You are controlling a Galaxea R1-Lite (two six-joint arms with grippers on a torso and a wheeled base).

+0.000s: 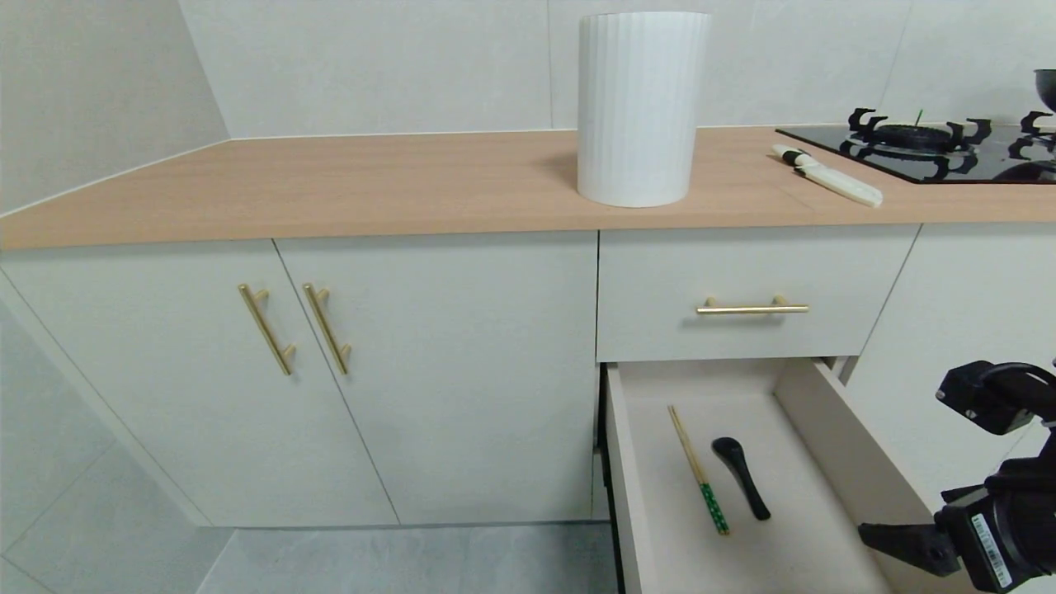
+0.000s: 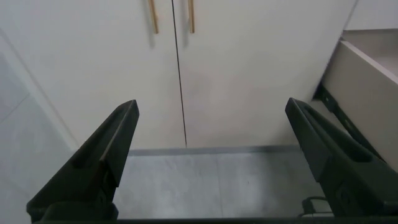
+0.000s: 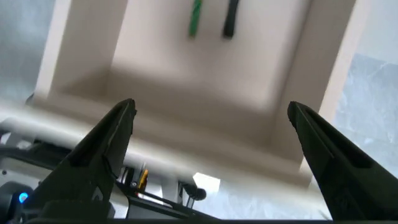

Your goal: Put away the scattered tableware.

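The lower drawer (image 1: 627,462) stands pulled out. In it lie a pair of wooden chopsticks with green ends (image 1: 698,481) and a black spoon (image 1: 741,477), side by side. On the wooden counter (image 1: 371,181) a white knife-like utensil with a black band (image 1: 827,175) lies next to the stove. My right gripper (image 1: 901,460) hangs open beside the drawer's right wall with nothing between its fingers. From its wrist, the right gripper (image 3: 210,106) looks down at the chopsticks' green ends (image 3: 196,17) and the spoon handle (image 3: 231,18). My left gripper (image 2: 210,106) is open before the cabinet doors (image 2: 180,74).
A tall white ribbed container (image 1: 639,107) stands on the counter. A black gas stove (image 1: 932,148) is at the far right. Above the open drawer is a shut drawer with a gold handle (image 1: 751,308). Two cabinet doors with gold handles (image 1: 297,328) are to the left, above grey floor.
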